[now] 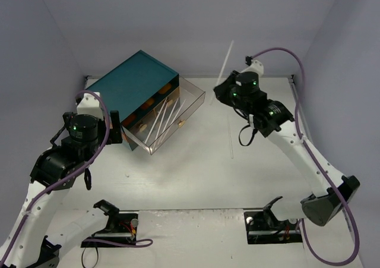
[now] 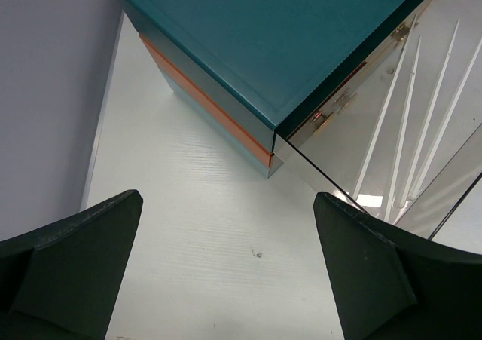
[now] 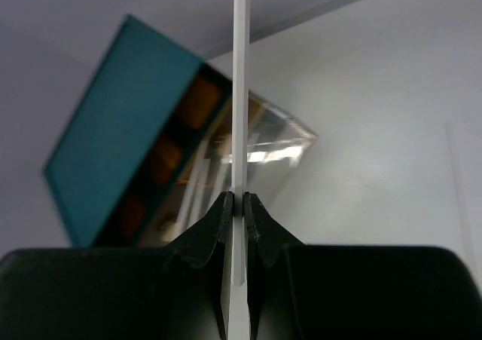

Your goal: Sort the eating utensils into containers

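My right gripper [image 1: 221, 90] is shut on a slim white utensil [image 1: 227, 57], which sticks up past the fingers, held in the air right of the teal chest [image 1: 133, 81]. In the right wrist view the gripper [image 3: 241, 198] pinches that utensil [image 3: 240, 91] edge-on, with the chest [image 3: 105, 136] and its clear drawer [image 3: 290, 140] beyond. The clear drawer [image 1: 193, 95] is pulled out and holds several white utensils [image 1: 163, 122]. My left gripper [image 2: 230, 197] is open over bare table beside the chest's corner [image 2: 263, 38], nothing between its fingers.
A thin clear utensil [image 1: 231, 136] lies on the table right of the drawer. The drawer has a small gold knob [image 1: 180, 123]. Orange-brown drawer fronts [image 3: 162, 159] show inside the chest. Walls close in the table at the back and on both sides.
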`<action>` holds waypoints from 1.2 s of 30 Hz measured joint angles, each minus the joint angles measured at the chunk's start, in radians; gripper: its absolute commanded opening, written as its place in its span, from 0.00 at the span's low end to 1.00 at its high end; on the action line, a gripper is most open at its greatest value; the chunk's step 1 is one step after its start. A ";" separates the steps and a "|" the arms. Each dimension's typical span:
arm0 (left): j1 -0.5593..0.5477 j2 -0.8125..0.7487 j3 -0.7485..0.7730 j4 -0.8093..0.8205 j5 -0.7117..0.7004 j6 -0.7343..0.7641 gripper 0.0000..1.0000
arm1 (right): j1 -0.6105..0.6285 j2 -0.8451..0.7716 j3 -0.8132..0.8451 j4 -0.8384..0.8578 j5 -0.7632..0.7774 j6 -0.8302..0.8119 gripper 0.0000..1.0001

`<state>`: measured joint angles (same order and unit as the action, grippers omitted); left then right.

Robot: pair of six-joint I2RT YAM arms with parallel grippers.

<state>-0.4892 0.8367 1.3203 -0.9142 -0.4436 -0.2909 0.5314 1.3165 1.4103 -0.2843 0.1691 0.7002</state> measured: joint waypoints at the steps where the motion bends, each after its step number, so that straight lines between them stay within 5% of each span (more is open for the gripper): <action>1: 0.000 0.000 0.000 0.000 -0.001 0.000 0.97 | 0.041 0.017 0.037 0.018 0.004 0.024 0.00; 10: 0.000 -0.011 0.000 0.000 -0.004 -0.001 0.97 | 0.336 0.301 0.180 0.157 0.089 0.205 0.04; 18: 0.000 -0.051 0.000 -0.001 -0.013 -0.001 0.97 | 0.415 0.482 0.220 0.171 0.124 0.237 0.46; 30: 0.000 -0.040 0.000 -0.001 -0.025 0.000 0.97 | 0.367 0.249 0.097 0.136 0.289 0.027 0.57; 36: 0.000 -0.014 0.000 -0.001 -0.024 -0.001 0.97 | 0.099 0.066 -0.078 0.089 0.271 -0.068 0.62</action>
<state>-0.4892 0.8229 1.3205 -0.9150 -0.4672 -0.2916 0.6307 1.3820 1.3323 -0.1952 0.4400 0.6319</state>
